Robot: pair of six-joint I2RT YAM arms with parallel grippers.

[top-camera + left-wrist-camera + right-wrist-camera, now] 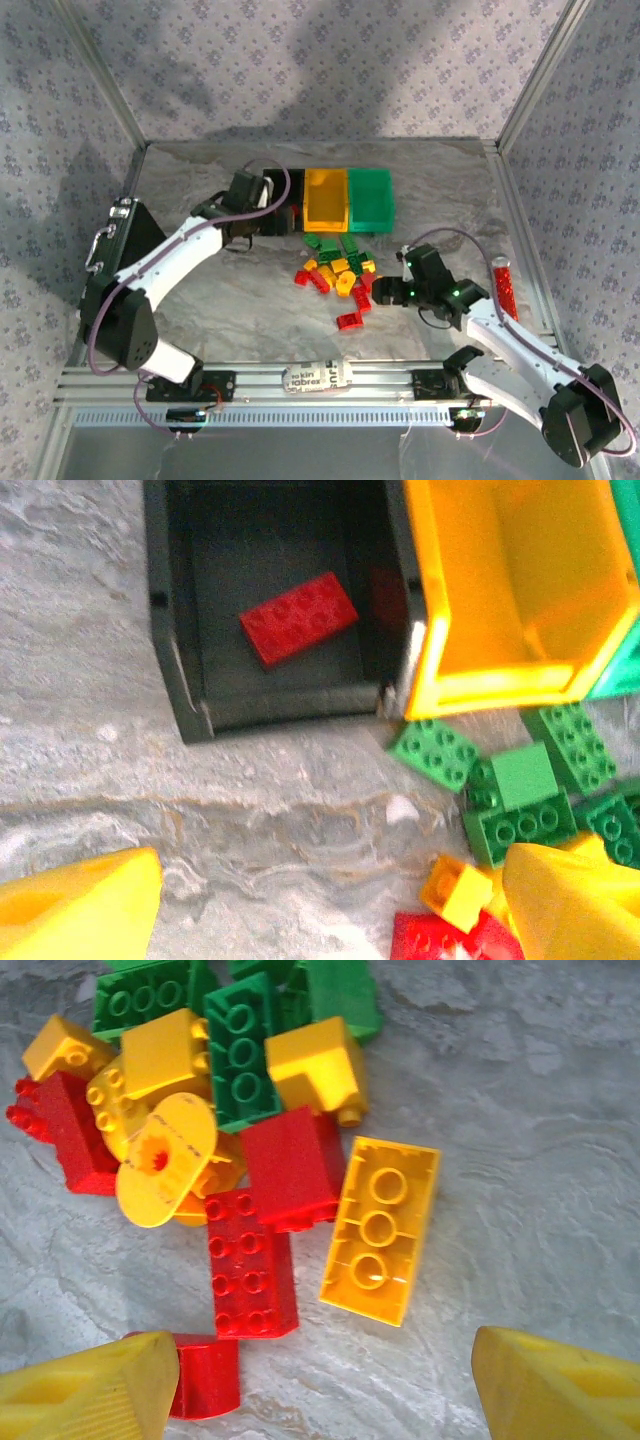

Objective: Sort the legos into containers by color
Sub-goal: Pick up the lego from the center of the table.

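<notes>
Where legos (338, 268) cluster near bins (326, 222), bare table (230, 290) left

A robot lab cell: aluminium rail (120, 381), patterned cloth walls (350, 60), marble-look table (250, 310).

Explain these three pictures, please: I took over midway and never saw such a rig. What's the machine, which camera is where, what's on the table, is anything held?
Two robot arms are bolted at the near edge of the table: the left arm and the right arm. The overhead picture looks down from behind them. The other two come from cameras on each wrist, and the yellow wedges at the bottom are that arm's own jaws. On it stand a black bin, an orange-yellow bin and a green bin in a row, with a pile of red, yellow and green legos in front. One red brick lies in the black bin. Both sets of jaws are open and hold nothing.
</notes>
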